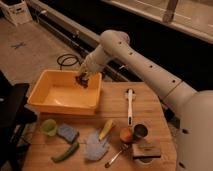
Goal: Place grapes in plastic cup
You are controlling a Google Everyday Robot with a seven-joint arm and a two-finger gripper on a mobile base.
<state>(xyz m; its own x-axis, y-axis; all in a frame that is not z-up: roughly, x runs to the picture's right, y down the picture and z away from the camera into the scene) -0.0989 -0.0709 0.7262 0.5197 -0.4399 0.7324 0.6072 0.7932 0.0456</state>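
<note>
Where the white arm ended, the gripper (83, 76) hung over the far rim of the yellow tub (55, 102), its two fingers clamped together on the grapes (81, 82), a small dark bunch held just above the tub's inside. The plastic cup (48, 126) stood upright on the wooden table (150, 107), in front of the tub's near left corner and well apart from the grapes. Just beside the cup lay a blue sponge (67, 132), with a green pepper (65, 151) nearer the table's front edge. Farther right, the apple (126, 134) sat close against the metal cup (140, 131), and a white-handled utensil (129, 102) lay beside the tub
</note>
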